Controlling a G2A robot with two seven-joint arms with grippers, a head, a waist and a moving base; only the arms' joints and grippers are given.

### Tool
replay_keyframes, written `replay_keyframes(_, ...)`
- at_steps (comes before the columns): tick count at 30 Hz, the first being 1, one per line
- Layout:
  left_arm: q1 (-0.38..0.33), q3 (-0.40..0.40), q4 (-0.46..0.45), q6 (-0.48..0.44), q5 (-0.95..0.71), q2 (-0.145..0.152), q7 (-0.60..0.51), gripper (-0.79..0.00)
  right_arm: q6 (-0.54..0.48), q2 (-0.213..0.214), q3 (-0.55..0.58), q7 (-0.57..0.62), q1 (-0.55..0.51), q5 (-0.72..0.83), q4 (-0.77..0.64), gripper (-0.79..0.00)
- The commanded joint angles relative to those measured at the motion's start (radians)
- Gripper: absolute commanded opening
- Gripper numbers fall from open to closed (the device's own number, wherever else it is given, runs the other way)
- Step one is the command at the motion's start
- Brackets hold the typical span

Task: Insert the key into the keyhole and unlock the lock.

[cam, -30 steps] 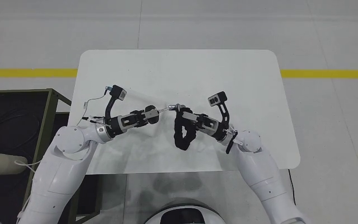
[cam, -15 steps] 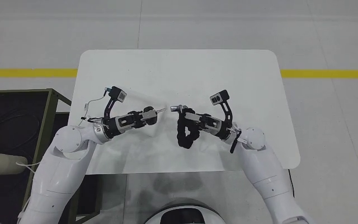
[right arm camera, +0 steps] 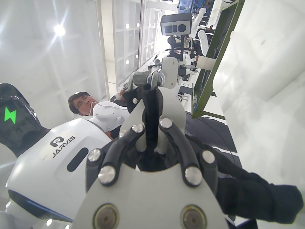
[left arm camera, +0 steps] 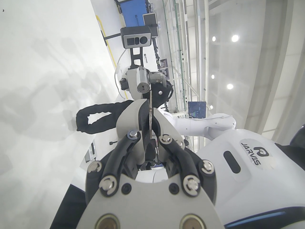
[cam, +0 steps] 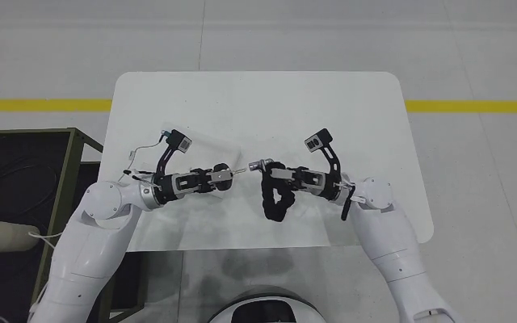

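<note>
**Key** [left arm camera: 150,98]: thin flat metal blade. Likely light, stiff and slick. Pinched at the bow by the left hand [left arm camera: 150,108], which is closed tight on it. The tip is just short of the keyhole [left arm camera: 142,87].

**Lock** [cam: 258,165]: rigid metal cylinder on a soft black sleeved loop [cam: 273,202] that droops toward the surface [cam: 323,105]. The right hand [right arm camera: 152,101] is clamped on the sleeve just behind the cylinder.

**Handling:** grip close to the cylinder, since the loop would probably flex under an insertion push. The key may twist in the pads.

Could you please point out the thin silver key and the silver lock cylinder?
thin silver key [left arm camera: 150,106], left wrist view, on its blade.
silver lock cylinder [left arm camera: 143,87], left wrist view, on its keyhole face.
</note>
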Motion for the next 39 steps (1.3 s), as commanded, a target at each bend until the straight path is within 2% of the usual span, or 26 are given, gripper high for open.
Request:
replay_keyframes(1, -0.001, 0.000, 0.003, 0.001, 0.000, -0.001, -0.001, -0.785, 0.000, 0.001, -0.002, -0.001, 0.001, 0.001, 0.000, -0.785)
replay_keyframes(39, 0.019, -0.015, -0.027, 0.027, 0.046, -0.015, -0.019, -0.785, -0.005, 0.017, -0.050, -0.011, -0.010, -0.001, -0.036, -0.785)
